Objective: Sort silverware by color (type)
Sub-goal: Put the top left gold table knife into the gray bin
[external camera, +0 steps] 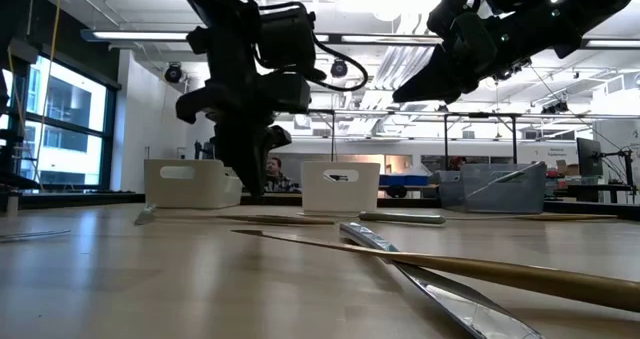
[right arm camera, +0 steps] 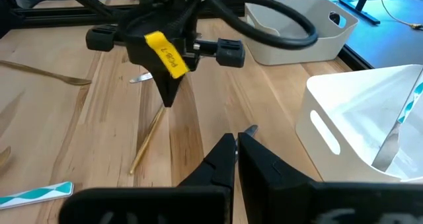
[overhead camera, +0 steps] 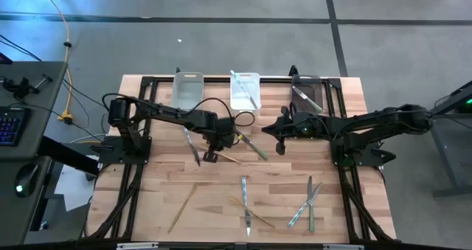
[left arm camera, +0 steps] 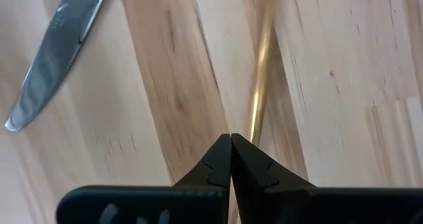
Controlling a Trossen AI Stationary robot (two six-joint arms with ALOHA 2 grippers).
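Overhead, the left gripper [overhead camera: 210,155] is seen low over the table's middle, fingers pressed together above a gold utensil [overhead camera: 226,158], while the right gripper [overhead camera: 279,148] hangs closed and empty nearby; other silverware is scattered nearer the front edge and some lies in the bins [overhead camera: 245,91]. At the left wrist, the gold utensil [left arm camera: 259,72] is seen running out from beneath the closed tips, a silver knife [left arm camera: 53,59] apart; it is not pinched, and being thin, stiff and likely slick, it is judged best taken across the handle

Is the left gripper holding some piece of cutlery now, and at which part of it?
The left gripper is shut on nothing, above the gold piece on the table. The right gripper holds nothing.
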